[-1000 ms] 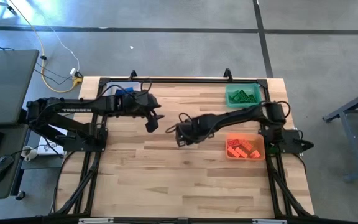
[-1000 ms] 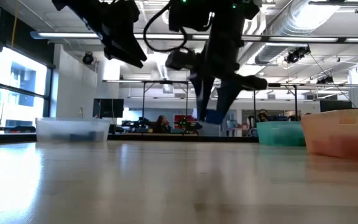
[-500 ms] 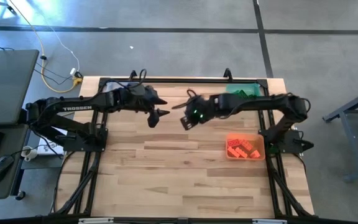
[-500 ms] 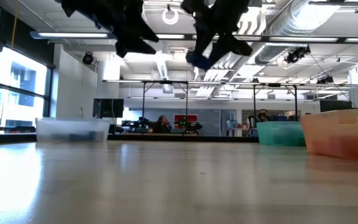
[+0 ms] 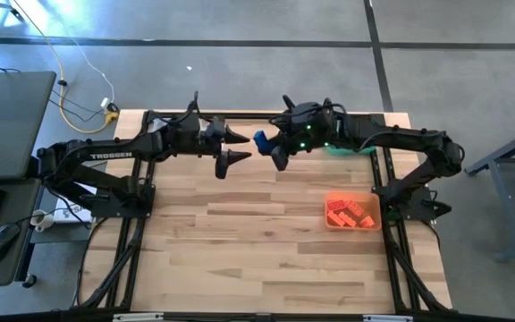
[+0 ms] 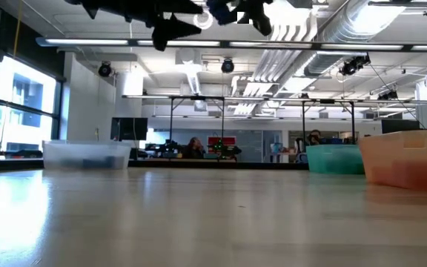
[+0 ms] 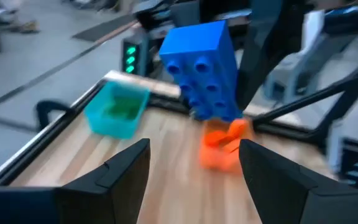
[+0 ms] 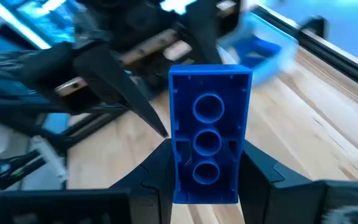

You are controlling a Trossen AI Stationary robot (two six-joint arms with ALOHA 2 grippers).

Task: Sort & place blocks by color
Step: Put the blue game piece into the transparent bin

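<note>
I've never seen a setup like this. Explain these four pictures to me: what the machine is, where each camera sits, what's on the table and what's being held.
It is a robot with two dark arms at a wooden table, each ending in a two-fingered hand. One picture looks straight down on the table, one looks level across its top, and one comes from a camera on each wrist.

On the table stand an orange bin holding red-orange blocks, a green bin partly hidden under the right arm, and a clear bin.

The right hand, raised over the far middle of the table, grips a blue block. The left hand faces it with open fingers, holding nothing. This looks like a handover, though I can't be sure.
</note>
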